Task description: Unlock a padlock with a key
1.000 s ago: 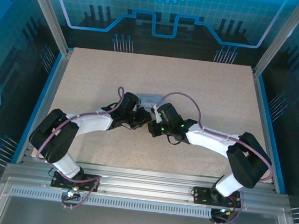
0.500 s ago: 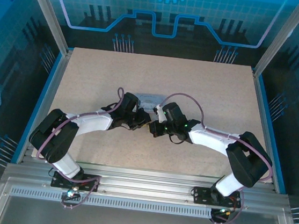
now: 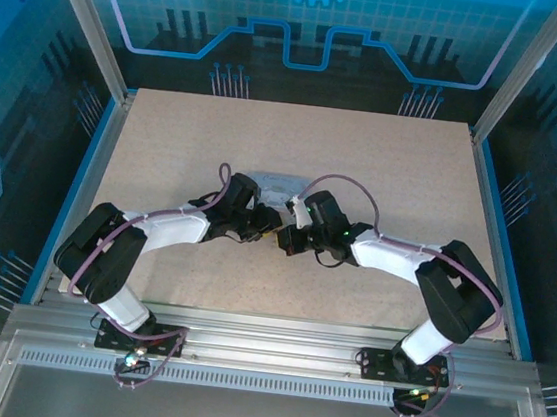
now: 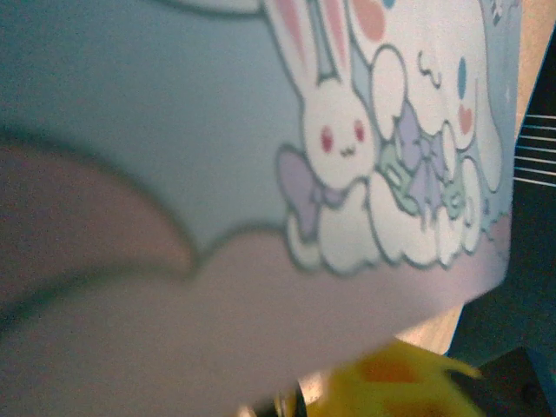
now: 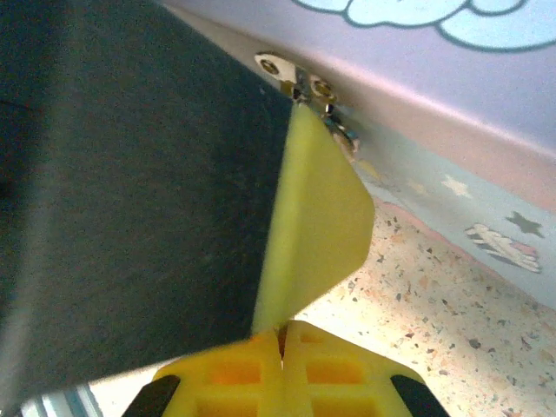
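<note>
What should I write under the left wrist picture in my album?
A cartoon bunny smiles from the pale blue tin, seen very close up.

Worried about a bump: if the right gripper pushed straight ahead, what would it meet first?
Probably the left gripper's yellow-and-black finger, close ahead; depth is unclear.

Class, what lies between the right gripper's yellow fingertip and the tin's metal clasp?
The left gripper's yellow-and-black finger: in the right wrist view it lies between the fingertip and the clasp on the tin.
</note>
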Motion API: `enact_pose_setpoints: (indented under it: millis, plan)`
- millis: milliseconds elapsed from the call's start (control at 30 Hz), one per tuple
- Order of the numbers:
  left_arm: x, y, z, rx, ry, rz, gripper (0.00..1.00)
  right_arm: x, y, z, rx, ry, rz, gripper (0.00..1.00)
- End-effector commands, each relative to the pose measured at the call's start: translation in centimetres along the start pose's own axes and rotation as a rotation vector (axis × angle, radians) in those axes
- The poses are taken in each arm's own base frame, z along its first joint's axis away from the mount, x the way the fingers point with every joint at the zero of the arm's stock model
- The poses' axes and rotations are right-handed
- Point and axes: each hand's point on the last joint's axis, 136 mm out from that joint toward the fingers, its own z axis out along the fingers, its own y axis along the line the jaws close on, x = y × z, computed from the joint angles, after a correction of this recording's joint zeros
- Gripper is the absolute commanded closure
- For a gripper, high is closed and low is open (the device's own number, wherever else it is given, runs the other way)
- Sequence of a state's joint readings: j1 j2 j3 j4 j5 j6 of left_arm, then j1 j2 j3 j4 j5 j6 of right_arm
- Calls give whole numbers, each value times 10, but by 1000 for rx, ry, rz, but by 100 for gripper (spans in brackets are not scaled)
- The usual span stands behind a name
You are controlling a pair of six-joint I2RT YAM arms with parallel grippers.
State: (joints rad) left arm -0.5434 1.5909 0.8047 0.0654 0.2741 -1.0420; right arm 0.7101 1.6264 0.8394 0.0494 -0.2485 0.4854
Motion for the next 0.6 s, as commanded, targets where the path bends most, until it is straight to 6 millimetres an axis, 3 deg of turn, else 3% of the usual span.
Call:
enact_pose_setpoints:
  millis: [0, 300, 567]
  plan:
    - [0, 1, -1, 11, -21, 7, 56, 18, -14, 13, 28, 63, 1, 100]
    - [-1, 25, -9, -35, -61, -10, 54, 28, -22, 17, 51, 106, -16, 100]
    - [-8, 27, -23, -37, -103, 2, 53, 27, -24, 5, 96, 131, -81, 100]
